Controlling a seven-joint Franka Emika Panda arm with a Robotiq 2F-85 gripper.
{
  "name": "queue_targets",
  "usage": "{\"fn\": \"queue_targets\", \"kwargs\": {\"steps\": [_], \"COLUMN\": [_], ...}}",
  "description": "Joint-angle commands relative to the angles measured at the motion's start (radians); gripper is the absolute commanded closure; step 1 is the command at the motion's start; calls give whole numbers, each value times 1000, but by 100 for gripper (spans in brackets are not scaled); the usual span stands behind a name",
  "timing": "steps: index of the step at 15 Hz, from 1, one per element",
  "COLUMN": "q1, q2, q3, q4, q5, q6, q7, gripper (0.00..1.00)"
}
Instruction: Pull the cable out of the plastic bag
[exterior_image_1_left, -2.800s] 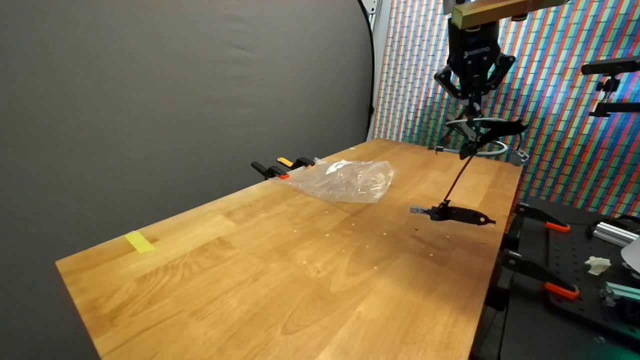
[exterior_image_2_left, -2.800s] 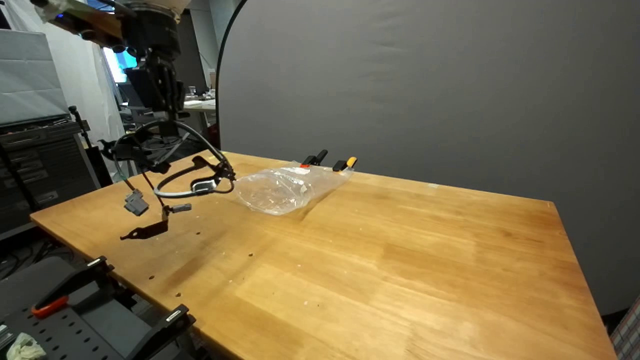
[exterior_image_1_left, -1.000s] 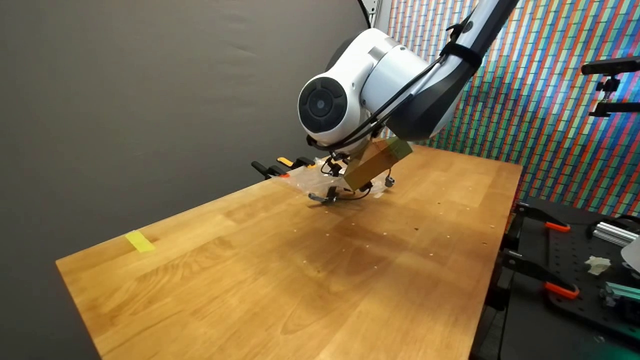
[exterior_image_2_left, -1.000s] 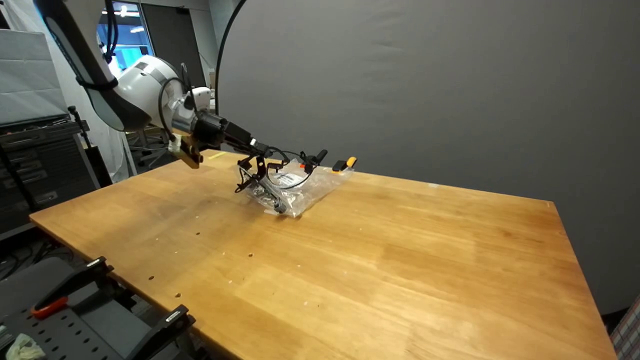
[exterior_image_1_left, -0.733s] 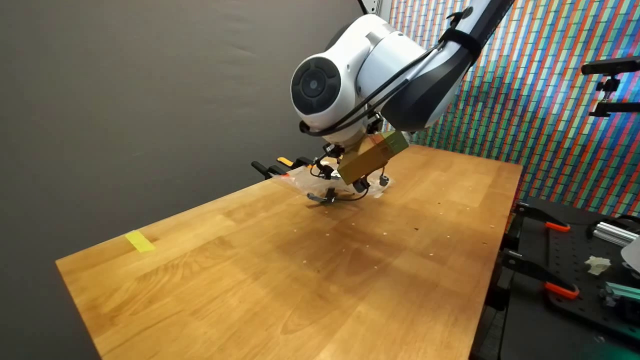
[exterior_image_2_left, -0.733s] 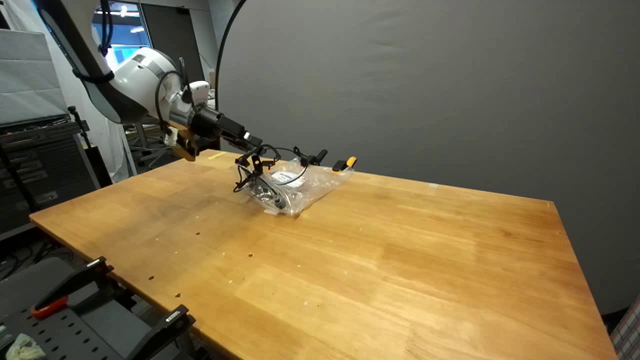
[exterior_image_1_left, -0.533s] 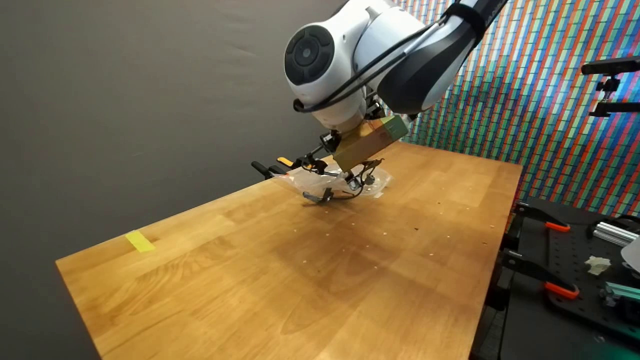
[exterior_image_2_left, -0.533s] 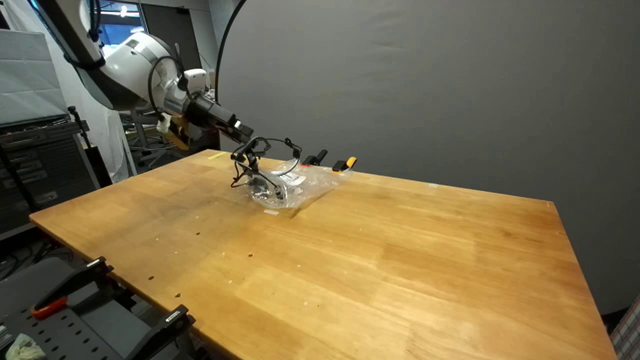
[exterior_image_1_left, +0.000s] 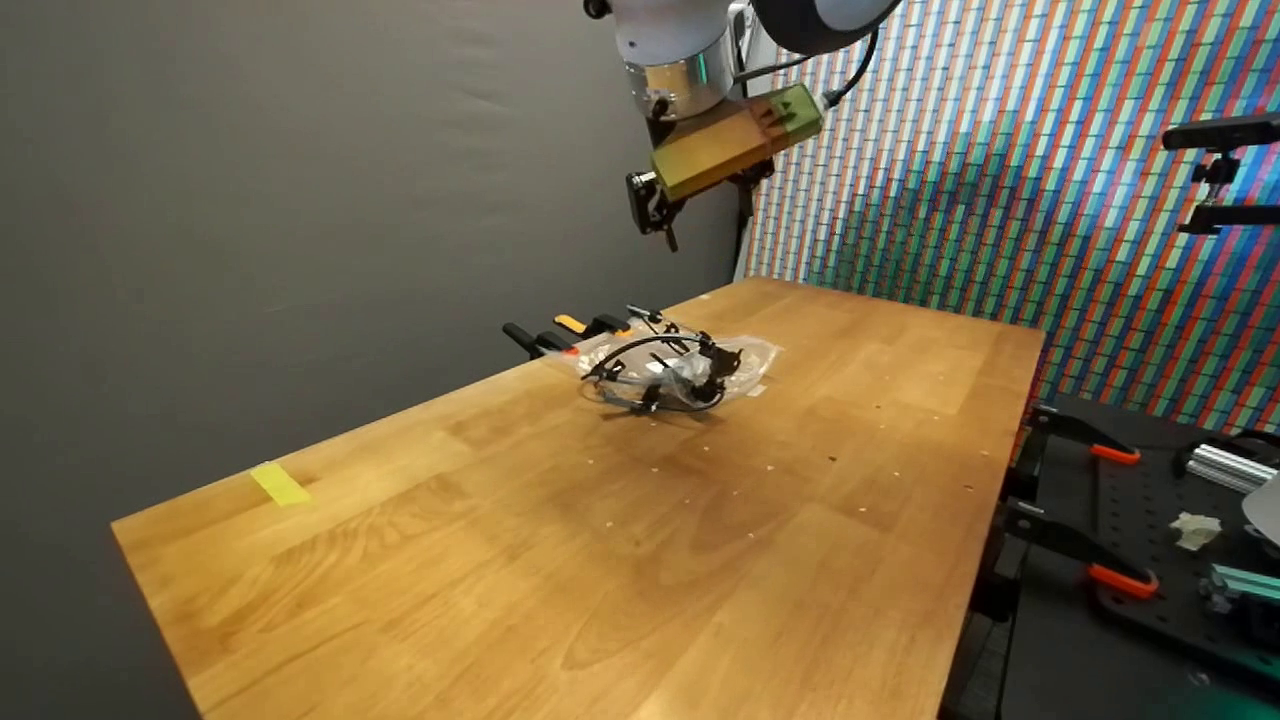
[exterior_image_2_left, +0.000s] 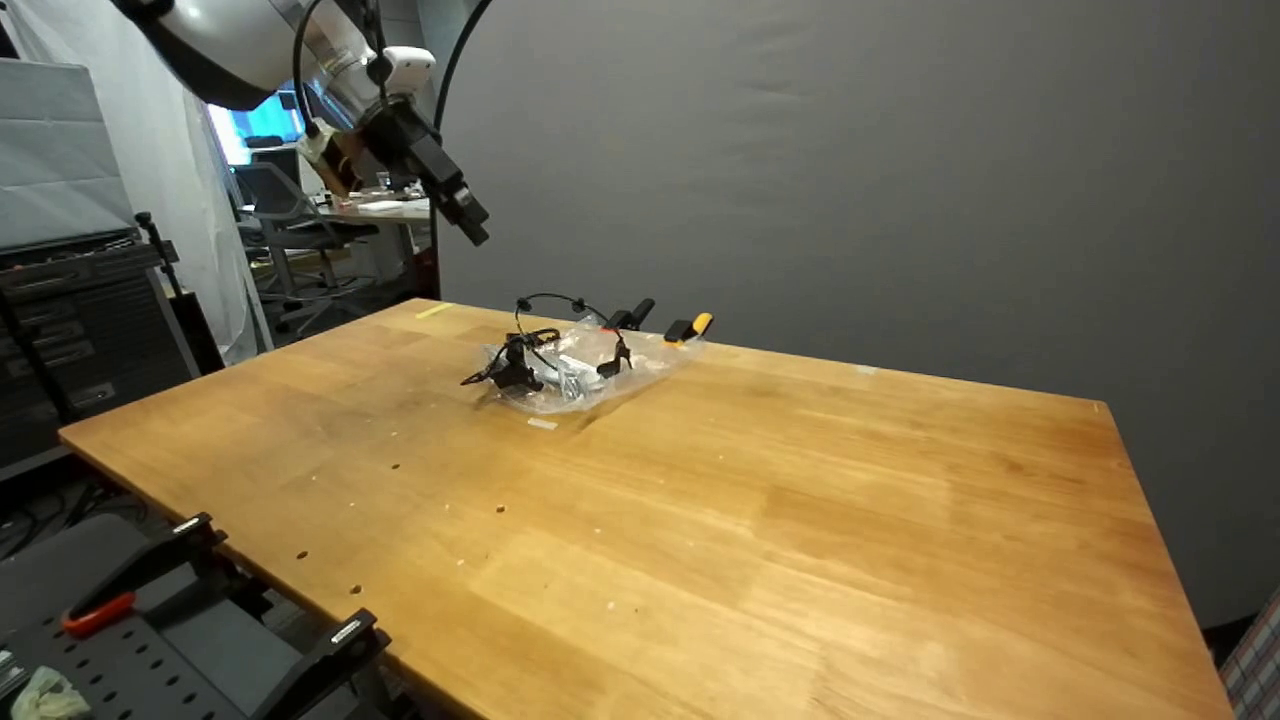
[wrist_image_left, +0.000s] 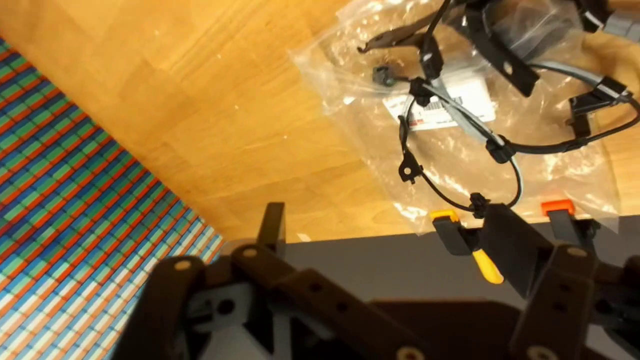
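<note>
The cable, a tangle of black and grey wires with clips and connectors, lies in a heap on the plastic bag (exterior_image_2_left: 655, 365), seen in an exterior view (exterior_image_2_left: 515, 374). In the wrist view, loops of the cable (wrist_image_left: 500, 149) cross over the clear plastic bag (wrist_image_left: 575, 172) and its white label (wrist_image_left: 472, 102). Whether any part sits inside the bag I cannot tell. My gripper (exterior_image_1_left: 710, 215) is well above the heap and apart from it. Its fingers stand wide open in the wrist view, with nothing held between them.
Clamps with yellow (wrist_image_left: 489, 267) and orange (wrist_image_left: 557, 205) parts grip the far table edge at the bag's end. The wooden table (exterior_image_1_left: 560, 560) carries yellow tape (exterior_image_1_left: 280, 483). Beside it stands a dark side table with orange-tipped clamps (exterior_image_1_left: 1122, 580) on its near edge.
The cable hung from my gripper, was lowered onto the bag and has been let go. My gripper has opened and risen away, while the cable has settled on the bag.
</note>
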Motion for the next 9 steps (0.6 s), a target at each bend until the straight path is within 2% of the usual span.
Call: {"fn": "queue_targets", "kwargs": {"steps": [1,3,6,8,9], "q1": [-36,-51,-76,-97,-141], "q2": [-50,-69,-115,-166,-200], "q3": [-29,-44,-60,-70,-43], "q4": [-52,-68,-88,-98,-110], "q5": [209,348,578,732,796], "q6": [109,141,127,69,42], "q7": [-150,-253,-452,-608,-683], "gripper": [0,0,0,0,0]}}
